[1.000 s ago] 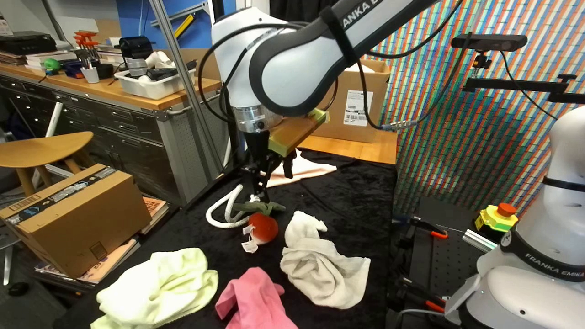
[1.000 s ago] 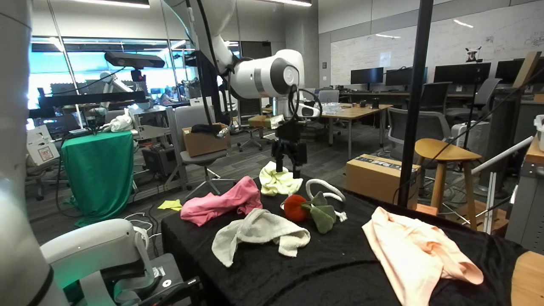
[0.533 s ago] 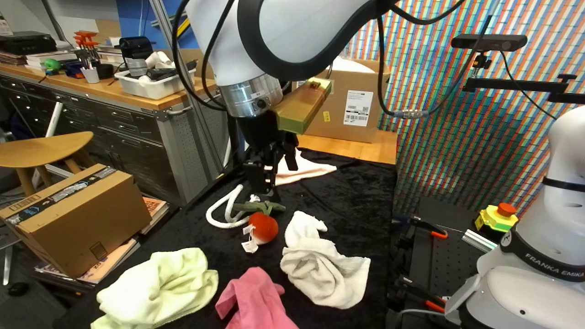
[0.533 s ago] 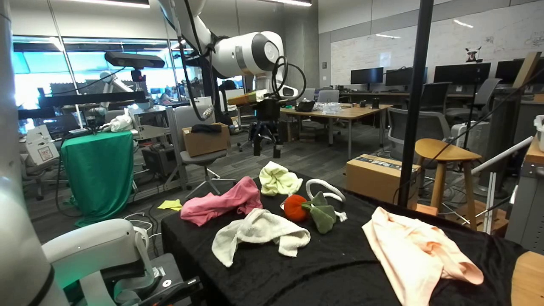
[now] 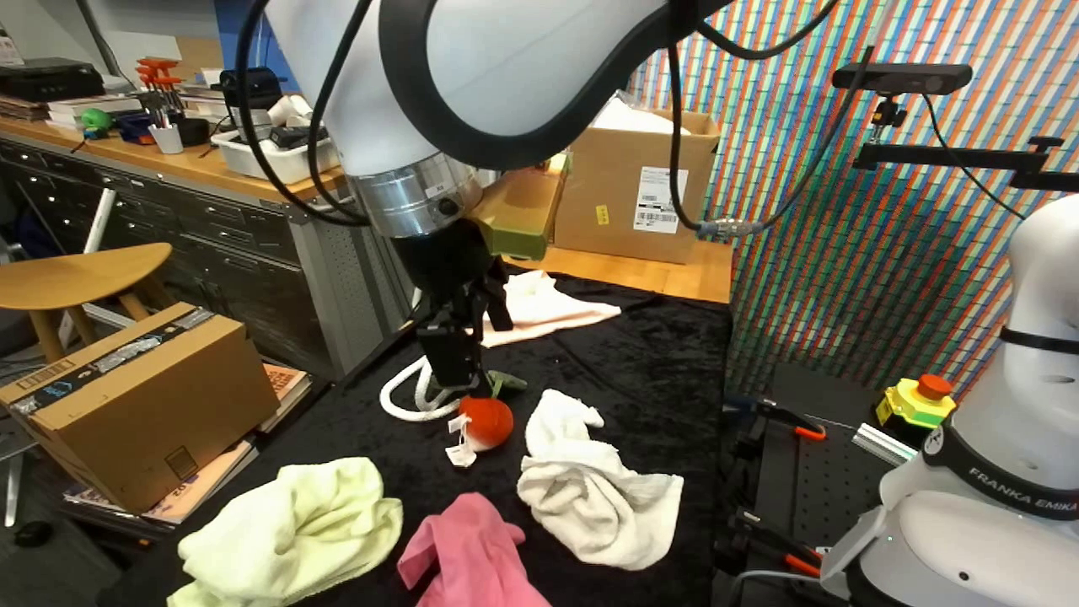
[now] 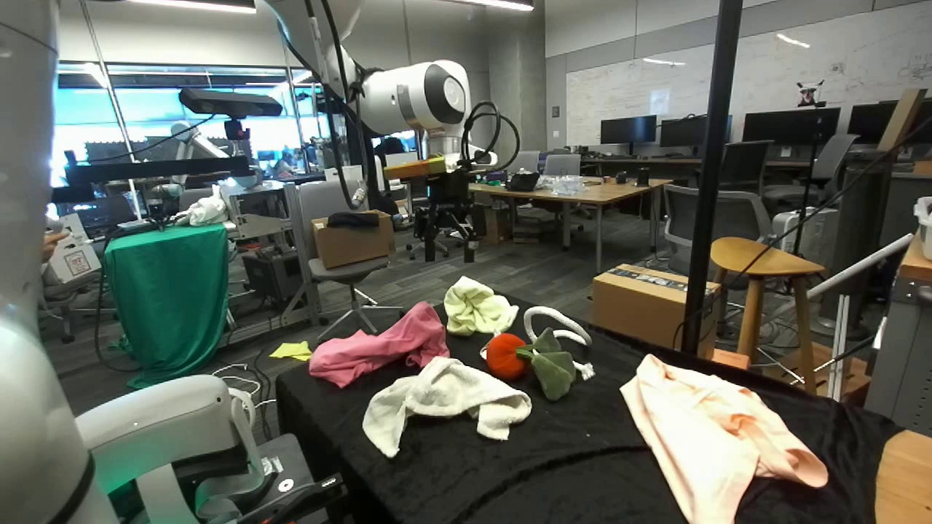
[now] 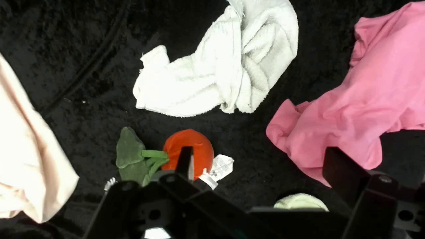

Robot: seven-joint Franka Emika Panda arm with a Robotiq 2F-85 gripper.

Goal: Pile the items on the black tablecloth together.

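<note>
While still wide-jawed, the hand (image 6: 449,252) higher above the black tablecloth (image 6: 575,455) than a second ago.

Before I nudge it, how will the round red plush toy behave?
Being round, the red plush body might roll; its broad green fabric leaves could drag, curbing that. The flat white tags sticking out may trail.

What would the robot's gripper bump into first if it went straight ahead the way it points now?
Pointing down, the open gripper would probably meet the black tablecloth between the red ball-like toy and the pink cloth. Depth is unclear, so it might brush either of those two first.
</note>
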